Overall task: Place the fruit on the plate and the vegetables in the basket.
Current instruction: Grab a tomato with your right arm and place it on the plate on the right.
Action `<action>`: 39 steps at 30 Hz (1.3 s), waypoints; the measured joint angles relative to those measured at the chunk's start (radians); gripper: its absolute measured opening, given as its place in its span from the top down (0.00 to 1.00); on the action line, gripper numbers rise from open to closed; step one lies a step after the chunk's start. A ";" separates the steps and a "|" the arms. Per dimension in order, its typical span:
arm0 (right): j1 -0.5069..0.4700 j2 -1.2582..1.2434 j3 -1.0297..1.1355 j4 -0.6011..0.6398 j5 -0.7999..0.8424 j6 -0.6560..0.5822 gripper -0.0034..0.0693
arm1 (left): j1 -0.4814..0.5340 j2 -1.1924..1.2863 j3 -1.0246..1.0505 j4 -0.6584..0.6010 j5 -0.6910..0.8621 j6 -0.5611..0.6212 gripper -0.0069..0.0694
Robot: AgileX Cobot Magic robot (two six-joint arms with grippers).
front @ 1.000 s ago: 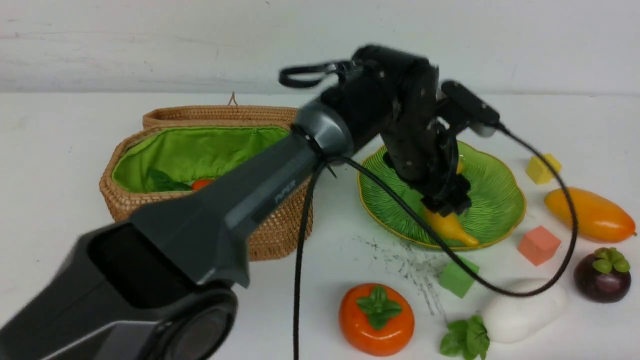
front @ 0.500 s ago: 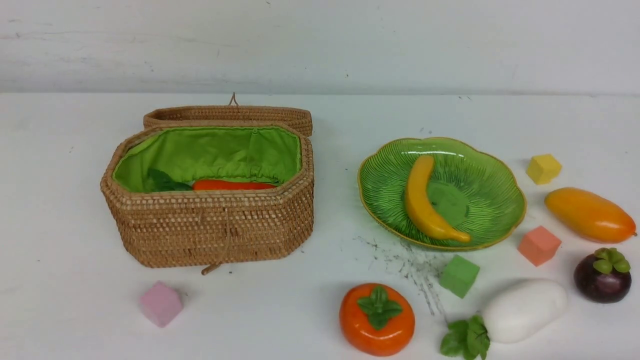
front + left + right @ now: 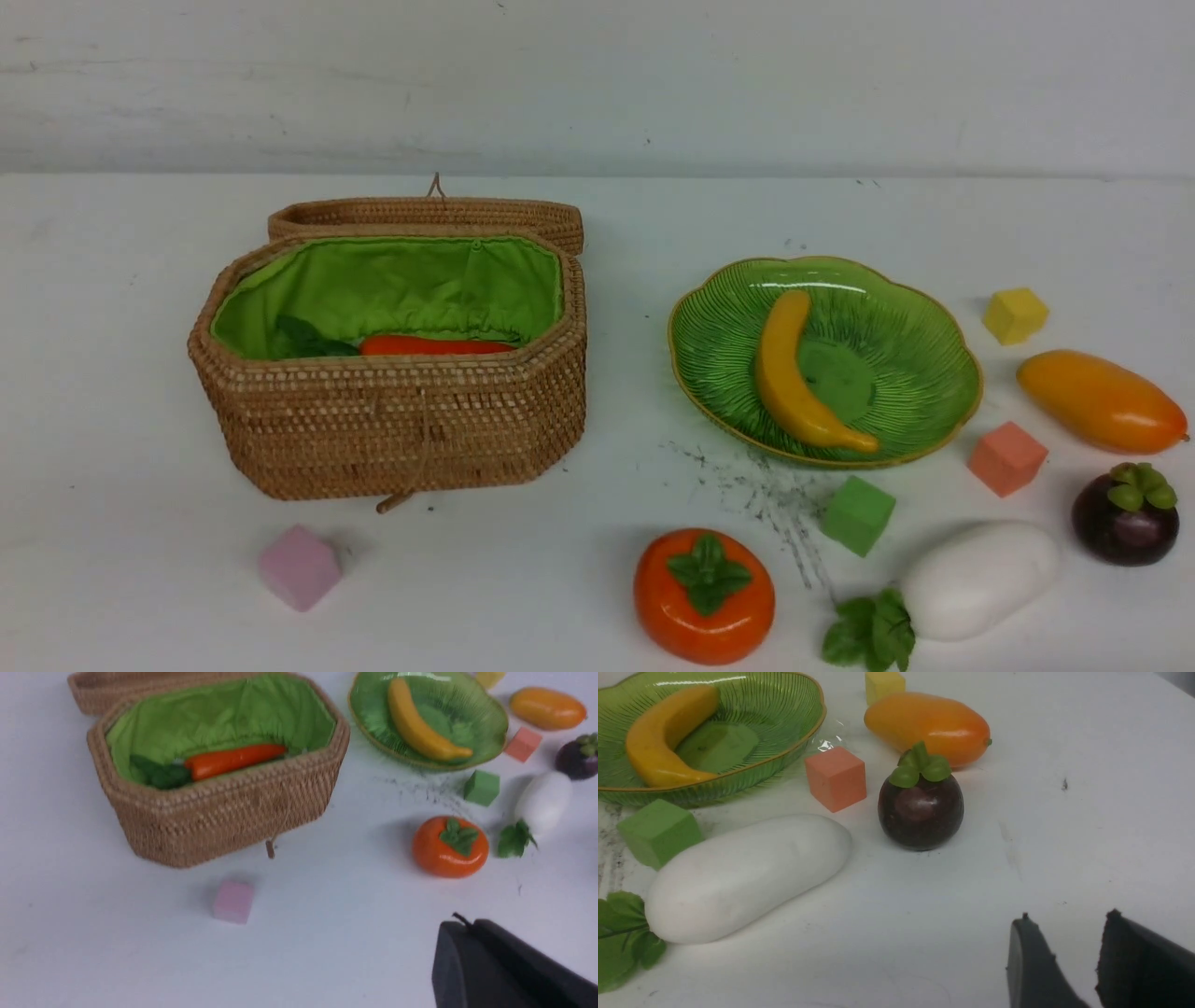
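The mangosteen (image 3: 920, 812) stands on the desk (image 3: 1064, 812) ahead of my right jaws. It is round, with no long axis to line up on. The mango (image 3: 927, 725) sits just behind it, and the plate (image 3: 775, 714) lies farther in toward the desk's middle, holding only the banana (image 3: 663, 732). The right jaws — the nearer pair — stand partly spread and empty. The left jaws, on the side of the basket (image 3: 219, 812), are pressed together on nothing.
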 joint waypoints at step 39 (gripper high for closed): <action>0.000 0.000 0.000 0.000 0.000 0.000 0.62 | 0.004 -0.145 0.260 0.070 -0.205 -0.134 0.93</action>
